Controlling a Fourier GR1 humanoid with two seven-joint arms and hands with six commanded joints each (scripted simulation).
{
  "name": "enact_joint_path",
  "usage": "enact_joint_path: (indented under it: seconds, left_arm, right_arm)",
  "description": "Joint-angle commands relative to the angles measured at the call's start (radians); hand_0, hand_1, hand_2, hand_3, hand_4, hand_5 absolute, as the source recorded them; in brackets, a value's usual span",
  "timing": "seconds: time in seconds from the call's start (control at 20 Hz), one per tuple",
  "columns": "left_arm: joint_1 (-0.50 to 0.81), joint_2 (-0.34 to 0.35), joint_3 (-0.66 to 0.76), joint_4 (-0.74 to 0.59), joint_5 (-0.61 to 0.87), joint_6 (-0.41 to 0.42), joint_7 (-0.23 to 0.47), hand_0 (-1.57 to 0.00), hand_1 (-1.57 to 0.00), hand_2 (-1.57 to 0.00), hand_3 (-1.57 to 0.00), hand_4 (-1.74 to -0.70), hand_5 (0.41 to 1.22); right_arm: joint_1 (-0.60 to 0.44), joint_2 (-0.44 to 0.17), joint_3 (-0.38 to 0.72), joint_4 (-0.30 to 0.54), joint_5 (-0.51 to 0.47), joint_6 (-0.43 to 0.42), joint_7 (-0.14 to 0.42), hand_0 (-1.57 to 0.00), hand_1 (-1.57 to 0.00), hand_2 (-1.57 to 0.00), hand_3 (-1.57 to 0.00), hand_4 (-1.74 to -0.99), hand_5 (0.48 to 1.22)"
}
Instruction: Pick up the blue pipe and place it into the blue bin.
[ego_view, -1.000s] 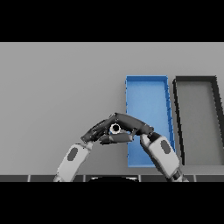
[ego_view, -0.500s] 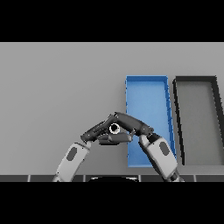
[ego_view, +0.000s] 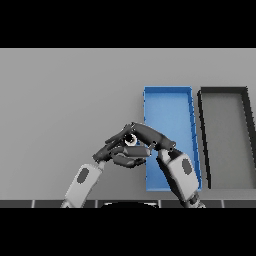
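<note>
My two hands, left hand (ego_view: 116, 148) and right hand (ego_view: 150, 137), meet with fingers curled around one pipe (ego_view: 131, 139). Two bins sit beside them: one blue bin (ego_view: 170, 100) and one dark bin (ego_view: 225, 92).

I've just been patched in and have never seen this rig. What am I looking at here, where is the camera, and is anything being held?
The picture is taken from the robot's own head, looking down at a grey table. The two white and grey arms rising from the lower edge are the robot's own, each ending in a dark hand. The left hand and the right hand meet near the middle of the view, just left of the blue bin. Between them sits a small round object with a dark centre, seemingly the end of the pipe; its colour cannot be made out. Both hands have fingers curled close around it, so it appears held, though which hand bears it is unclear. To the right of the blue bin lies a dark bin. Nothing shows inside either bin.
</note>
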Motion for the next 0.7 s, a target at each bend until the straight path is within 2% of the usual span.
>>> enact_joint_path:
  seconds: [0.0,0.15,0.3,0.45,0.55,0.65]
  left_arm:
    - [0.003,0.009,-0.001,0.003,-0.005,0.0,0.018,-0.02,-0.01,-0.01,-0.01,-0.97,0.512]
    - [-0.01,0.002,-0.002,0.01,-0.012,0.006,0.051,-0.01,-0.01,-0.01,-0.01,-0.97,0.489]
    - [0.005,0.008,-0.012,-0.003,-0.016,0.003,0.048,0.0,0.0,0.0,0.0,-0.96,0.475]
    - [0.009,0.012,-0.012,-0.012,-0.015,0.002,0.046,0.0,0.0,0.0,0.0,-0.95,0.473]
    - [0.001,0.027,-0.001,-0.03,-0.005,-0.006,0.039,0.0,0.0,0.0,0.0,-0.95,0.468]
    - [0.022,0.037,-0.004,-0.049,-0.002,-0.008,0.036,0.0,0.0,0.0,0.0,-0.95,0.466]
  right_arm:
    - [-0.021,0.008,-0.022,-0.007,-0.041,-0.001,0.018,-1.57,-1.57,-1.57,-1.57,-1.495,1.221]
    - [-0.092,0.005,-0.095,-0.038,-0.192,-0.054,0.117,-1.57,-1.57,-1.57,-1.57,-1.494,1.221]
    - [-0.245,-0.023,-0.18,-0.04,-0.315,-0.15,0.197,-1.57,-1.57,-1.57,-1.57,-1.496,1.221]
    - [-0.376,-0.09,-0.307,0.022,-0.37,-0.221,0.177,-1.57,-1.57,-1.57,-1.57,-1.497,1.221]
    - [-0.422,-0.13,-0.362,0.059,-0.349,-0.25,0.16,-1.57,-1.57,-1.57,-1.57,-1.498,1.221]
    - [-0.452,-0.175,-0.412,0.122,-0.312,-0.242,0.135,-1.57,-1.57,-1.57,-1.57,-1.498,1.221]
